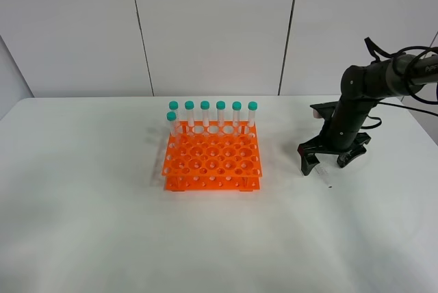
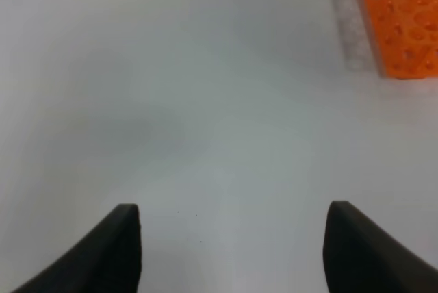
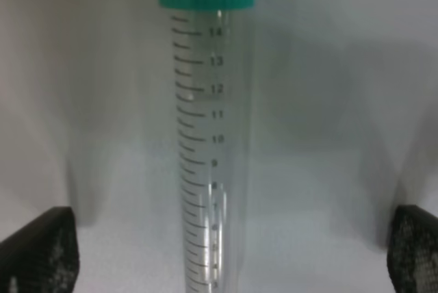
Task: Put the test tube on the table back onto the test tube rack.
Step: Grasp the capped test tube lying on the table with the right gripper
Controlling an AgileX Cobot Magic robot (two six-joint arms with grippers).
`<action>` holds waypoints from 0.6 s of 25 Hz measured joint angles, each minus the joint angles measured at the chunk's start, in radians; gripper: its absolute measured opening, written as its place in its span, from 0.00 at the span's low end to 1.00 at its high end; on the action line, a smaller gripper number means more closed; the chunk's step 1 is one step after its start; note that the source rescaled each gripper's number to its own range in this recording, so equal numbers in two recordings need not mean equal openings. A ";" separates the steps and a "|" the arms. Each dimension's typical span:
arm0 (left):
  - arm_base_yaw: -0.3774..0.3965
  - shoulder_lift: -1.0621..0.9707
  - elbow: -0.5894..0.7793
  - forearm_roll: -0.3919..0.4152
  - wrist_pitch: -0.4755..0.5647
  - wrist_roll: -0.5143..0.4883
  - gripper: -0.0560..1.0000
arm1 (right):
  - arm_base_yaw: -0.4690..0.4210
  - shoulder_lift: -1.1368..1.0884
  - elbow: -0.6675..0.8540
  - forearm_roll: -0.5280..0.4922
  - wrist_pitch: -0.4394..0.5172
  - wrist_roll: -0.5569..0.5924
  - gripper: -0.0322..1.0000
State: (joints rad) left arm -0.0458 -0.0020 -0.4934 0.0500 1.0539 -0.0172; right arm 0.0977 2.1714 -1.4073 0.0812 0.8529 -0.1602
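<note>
test tube (image 3: 209, 135), graduations 14 down to 9, maybe 8, between wide-apart fingers (image 3: 41, 252) of right gripper (image 3: 226, 248)

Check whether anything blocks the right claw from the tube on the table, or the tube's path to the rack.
Nothing visible. The right claw hangs open, straddling the test tube; only bare table lies between it and the test tube rack. Seven capped tubes stand along its far edge; nearer holes are free.

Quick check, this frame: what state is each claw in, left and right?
Left claw: open, nothing between the fingers.
Right claw: open, fingers on either side of the test tube, not gripping it.
</note>
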 joint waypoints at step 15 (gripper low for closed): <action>0.000 0.000 0.000 0.000 0.000 0.000 0.92 | 0.000 0.000 0.000 0.000 -0.006 -0.004 0.91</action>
State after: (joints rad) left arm -0.0458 -0.0020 -0.4934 0.0500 1.0539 -0.0172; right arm 0.0977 2.1714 -1.4073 0.0812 0.8468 -0.1643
